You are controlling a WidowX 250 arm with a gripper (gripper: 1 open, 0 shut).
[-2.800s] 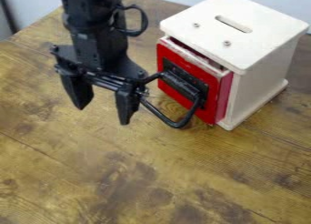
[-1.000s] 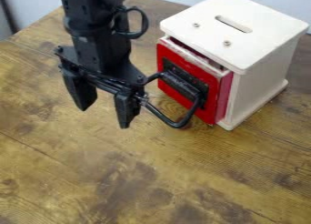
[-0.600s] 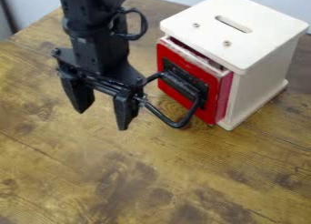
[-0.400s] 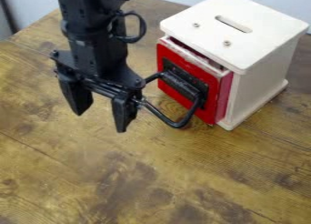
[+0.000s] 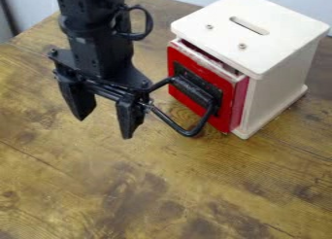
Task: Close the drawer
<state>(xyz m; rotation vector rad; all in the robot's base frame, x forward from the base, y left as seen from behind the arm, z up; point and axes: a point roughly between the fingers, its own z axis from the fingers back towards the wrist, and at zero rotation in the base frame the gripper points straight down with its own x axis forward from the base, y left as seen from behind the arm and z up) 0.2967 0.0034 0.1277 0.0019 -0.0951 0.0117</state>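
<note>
The drawer (image 5: 201, 92) has a red front with a black inset panel and sticks a short way out of a cream-white box (image 5: 259, 49). Its large black loop handle (image 5: 182, 112) juts toward the lower left over the table. My black gripper (image 5: 101, 109) hangs just left of the handle, open, with nothing between its two fingers. The right finger (image 5: 128, 117) stands close beside the loop; whether it touches the loop is unclear.
The box has a slot on its top and stands at the back right of a worn wooden table (image 5: 155, 194). A dark strip stands beyond the table at the far upper left.
The gripper has drifted slightly left and a little up, away from the box. The drawer and handle have not moved.
</note>
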